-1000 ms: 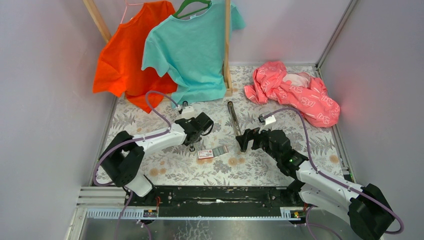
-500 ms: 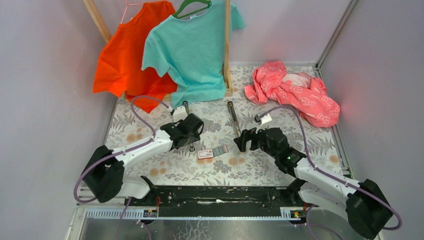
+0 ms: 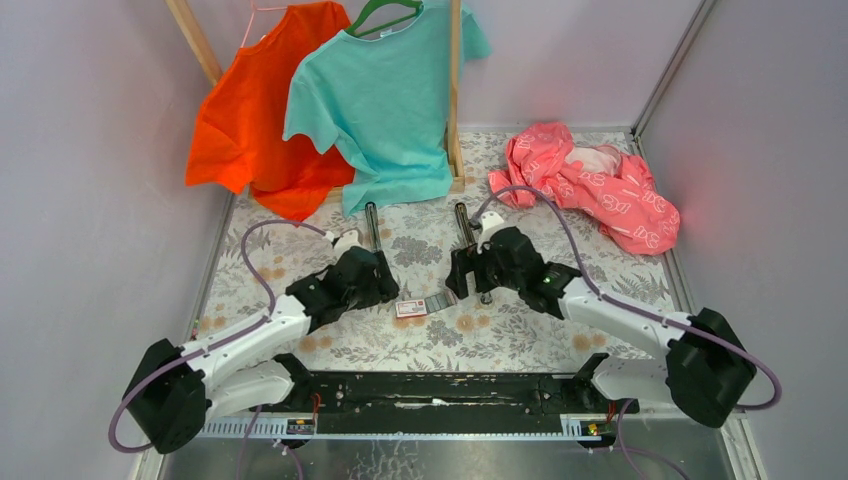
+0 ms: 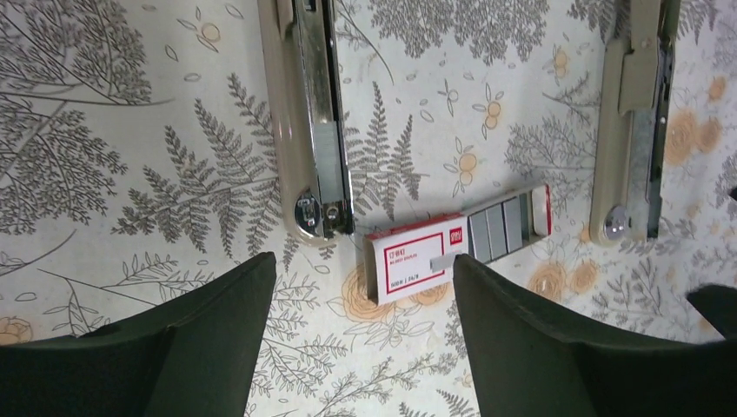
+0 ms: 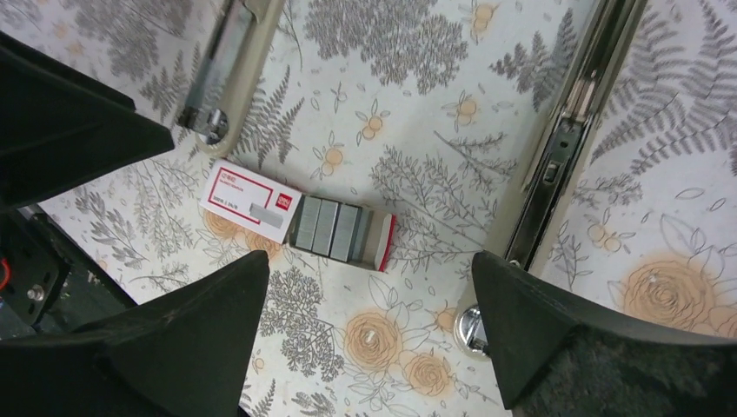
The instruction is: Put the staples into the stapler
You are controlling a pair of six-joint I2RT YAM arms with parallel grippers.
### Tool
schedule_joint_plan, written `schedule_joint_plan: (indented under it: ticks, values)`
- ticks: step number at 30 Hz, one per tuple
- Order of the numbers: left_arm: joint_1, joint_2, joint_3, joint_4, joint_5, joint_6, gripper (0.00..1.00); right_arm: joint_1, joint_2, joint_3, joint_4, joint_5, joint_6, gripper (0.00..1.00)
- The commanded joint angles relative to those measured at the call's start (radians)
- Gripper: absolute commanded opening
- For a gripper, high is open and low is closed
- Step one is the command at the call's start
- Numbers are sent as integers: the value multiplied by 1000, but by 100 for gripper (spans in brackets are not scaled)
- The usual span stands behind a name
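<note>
The staples (image 4: 456, 252) are a red and white box lying flat on the floral cloth, its tray slid out with grey strips showing (image 5: 335, 228); from above, the box (image 3: 425, 305) sits between both grippers. One long beige stapler (image 4: 304, 122) lies to its left, metal channel up. Another beige stapler (image 5: 565, 148) lies to its right, opened. My left gripper (image 4: 365, 295) is open and empty, just short of the box's near end. My right gripper (image 5: 369, 287) is open and empty, its right finger (image 5: 556, 339) beside that stapler's chrome rivet end.
Orange (image 3: 250, 110) and teal (image 3: 385, 100) shirts hang from a wooden rack (image 3: 455, 100) at the back. A pink garment (image 3: 590, 185) lies heaped at the back right. Grey walls close in on both sides.
My left arm pulled back toward the near left and its gripper opened wide. My right arm swung left and forward, its gripper now over the right stapler's near end.
</note>
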Motion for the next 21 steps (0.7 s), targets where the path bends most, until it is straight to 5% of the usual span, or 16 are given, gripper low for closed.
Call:
schedule_joint_plan:
  ticks: [1, 11, 21]
  values:
    - [2, -65, -63, 91, 93, 6, 82, 52, 91, 104, -158, 63, 35, 91]
    - [1, -78, -132, 142, 197, -20, 80, 150, 287, 258, -274, 143, 84, 79]
    - [-3, -29, -151, 180, 220, -33, 78, 169, 408, 334, -315, 231, 96, 80]
